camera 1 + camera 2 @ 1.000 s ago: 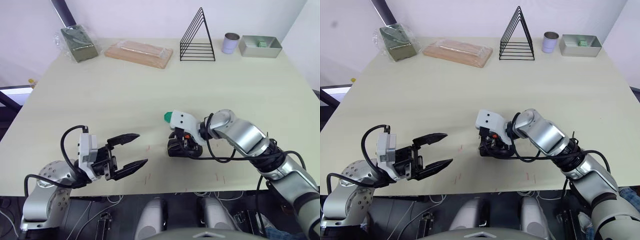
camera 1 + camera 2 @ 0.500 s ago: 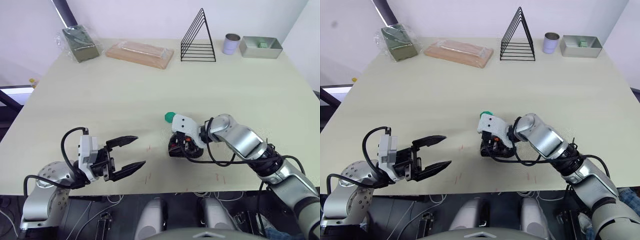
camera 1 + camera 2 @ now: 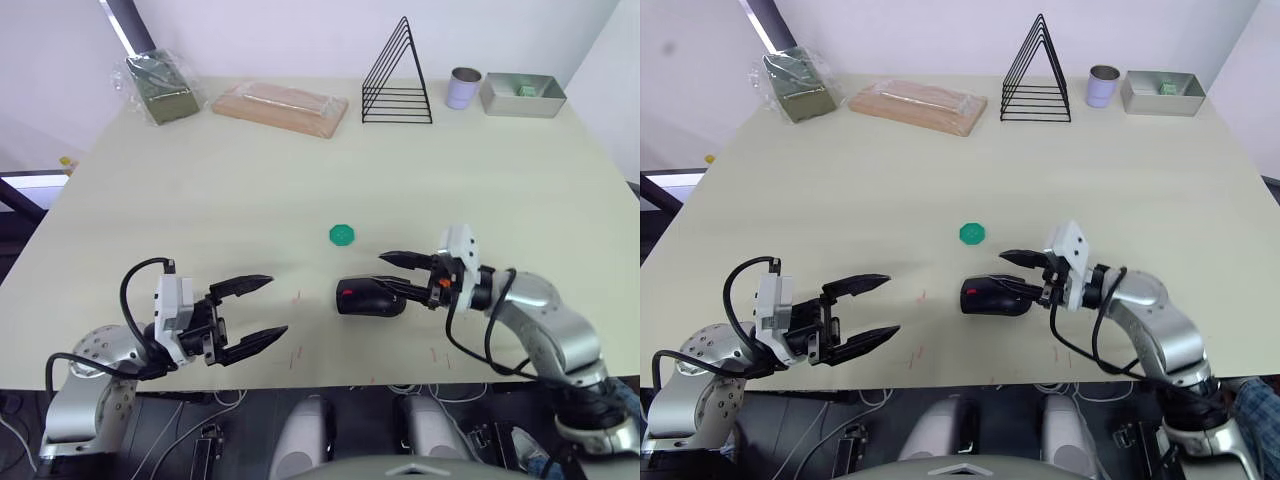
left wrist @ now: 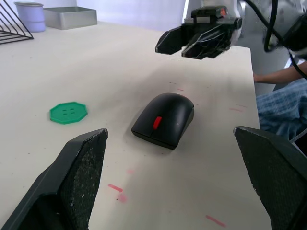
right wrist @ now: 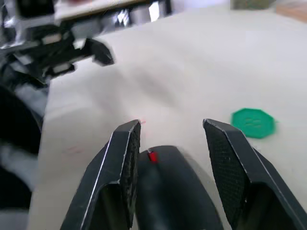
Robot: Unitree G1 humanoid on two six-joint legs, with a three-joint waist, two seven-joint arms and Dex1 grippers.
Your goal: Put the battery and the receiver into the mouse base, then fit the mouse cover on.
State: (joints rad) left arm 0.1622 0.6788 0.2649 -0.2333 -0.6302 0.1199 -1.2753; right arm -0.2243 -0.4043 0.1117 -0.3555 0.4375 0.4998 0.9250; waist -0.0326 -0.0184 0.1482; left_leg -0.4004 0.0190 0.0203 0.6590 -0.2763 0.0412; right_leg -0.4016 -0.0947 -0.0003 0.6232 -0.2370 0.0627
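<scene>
Now the right end effector (image 3: 400, 272) is being drawn back from the mouse cover (image 3: 371, 297), which half a second ago was being pressed under its white wrist housing; its fingers are being held apart with nothing between them, tips just beside the mouse. The mouse is being left closed on the counter (image 3: 250, 190), so the fitting step is judged done. Its long axis is being seen running between the two end effectors, red wheel end toward the left end effector (image 3: 255, 310), which is being held wide open and empty. A green disc (image 3: 343, 234) is lying beyond the mouse.
</scene>
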